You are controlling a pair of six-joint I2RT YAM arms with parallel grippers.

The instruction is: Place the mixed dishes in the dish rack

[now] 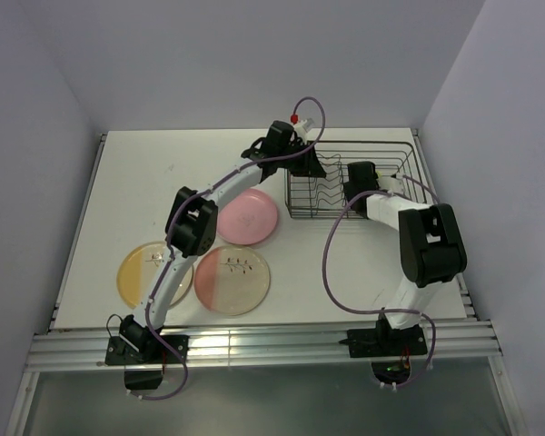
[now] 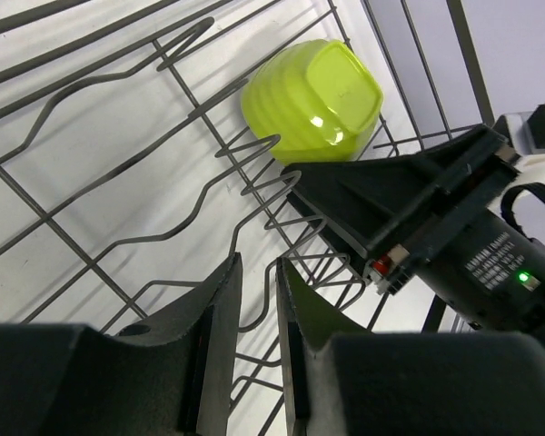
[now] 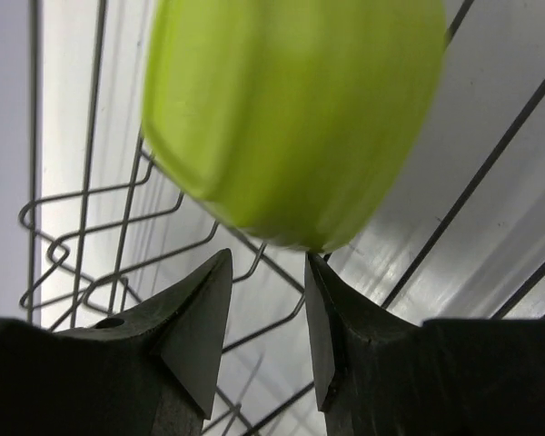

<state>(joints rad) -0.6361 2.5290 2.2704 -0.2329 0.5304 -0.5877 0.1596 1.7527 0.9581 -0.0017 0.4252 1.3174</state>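
Both arms are up at the dish rack (image 1: 395,154) now, the wire basket sitting at the far right of the white table (image 1: 136,182). The left gripper (image 2: 257,272) hangs over the rack's far left corner, above the wavy dividers, with its fingers drawn close and only a narrow slit between them. A loop of wire shows through that slit, and I cannot tell whether it is pinched or simply lies behind. The right gripper (image 3: 268,263) is in over the middle of the rack, jaws spread with nothing between them. Right at its fingertips is the lime-green bowl (image 2: 313,95), filling the right wrist view in a blur, its lower edge just at the tip of 1 finger. From the left wrist the bowl is clear. It is inside the rack, tipped over with its flat squarish base facing up toward the camera, lying on the floor wires at the end of the divider row, just beyond the right gripper's black body. Out on the table, 3 plates lie flat to the left of the rack. The plain pink plate (image 1: 247,218) is just beside the rack's near left corner. The pink-and-cream plate (image 1: 232,279) sits nearer the arm bases. The yellow-and-cream plate (image 1: 145,272) is furthest left, its right edge under the left arm.
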